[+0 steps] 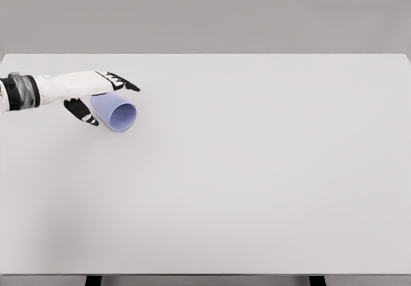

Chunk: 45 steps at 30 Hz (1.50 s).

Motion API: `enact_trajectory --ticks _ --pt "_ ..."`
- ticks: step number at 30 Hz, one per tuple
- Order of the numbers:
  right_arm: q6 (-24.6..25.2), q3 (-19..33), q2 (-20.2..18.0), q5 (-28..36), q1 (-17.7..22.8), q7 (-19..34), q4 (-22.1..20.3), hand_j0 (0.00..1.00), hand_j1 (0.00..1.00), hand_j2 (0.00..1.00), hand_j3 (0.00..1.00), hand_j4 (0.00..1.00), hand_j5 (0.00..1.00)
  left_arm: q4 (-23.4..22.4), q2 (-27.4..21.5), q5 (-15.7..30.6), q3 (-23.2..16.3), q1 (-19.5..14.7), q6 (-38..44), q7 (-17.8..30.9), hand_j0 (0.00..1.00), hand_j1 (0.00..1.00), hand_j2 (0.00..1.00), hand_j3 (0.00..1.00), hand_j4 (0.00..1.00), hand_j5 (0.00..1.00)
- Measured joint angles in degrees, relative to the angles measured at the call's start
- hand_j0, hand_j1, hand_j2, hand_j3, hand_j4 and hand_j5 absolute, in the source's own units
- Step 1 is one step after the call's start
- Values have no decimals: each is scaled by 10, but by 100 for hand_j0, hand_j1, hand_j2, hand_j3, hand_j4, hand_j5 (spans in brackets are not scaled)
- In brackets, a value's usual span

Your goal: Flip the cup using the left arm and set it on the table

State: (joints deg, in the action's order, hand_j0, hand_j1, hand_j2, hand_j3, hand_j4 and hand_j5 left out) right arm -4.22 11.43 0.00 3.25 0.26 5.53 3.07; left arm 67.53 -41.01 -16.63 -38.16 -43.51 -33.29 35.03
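A lavender cup (118,114) lies on its side at the left of the white table (257,170), with its open mouth turned toward the front right. My left hand (112,104) reaches in from the left edge and straddles the cup. Its black-tipped fingers (122,82) stretch straight over the cup's top, and the thumb (83,112) sits low on the cup's left side. The hand is open, with the fingers not curled around the cup. Whether they touch the cup I cannot tell. The right arm is out of view.
The table's far edge runs just behind the hand, against a plain grey wall. Two dark table legs (94,280) show under the front edge.
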Motion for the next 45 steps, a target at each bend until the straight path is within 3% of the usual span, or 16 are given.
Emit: enact_trajectory --ticks 13,26,39,41,45 --pt "0 0 0 0 0 0 0 100 100 100 100 100 100 -41 8 -5 -32 -18 0 0 100 100 100 100 100 100" --pt "0 0 0 0 0 0 0 100 100 100 100 100 100 -98 42 -41 -35 -38 -1 0 100 100 100 100 100 100" --pt "0 0 0 0 0 0 0 100 100 100 100 100 100 -113 65 -61 -37 -42 -1 0 100 100 100 100 100 100" --pt "0 0 0 0 0 0 0 100 100 100 100 100 100 -114 66 -62 -37 -42 -1 0 96 96 96 96 96 96" --pt "0 0 0 0 0 0 0 100 100 100 100 100 100 -114 67 -63 -38 -40 -1 0 79 79 79 79 79 79"
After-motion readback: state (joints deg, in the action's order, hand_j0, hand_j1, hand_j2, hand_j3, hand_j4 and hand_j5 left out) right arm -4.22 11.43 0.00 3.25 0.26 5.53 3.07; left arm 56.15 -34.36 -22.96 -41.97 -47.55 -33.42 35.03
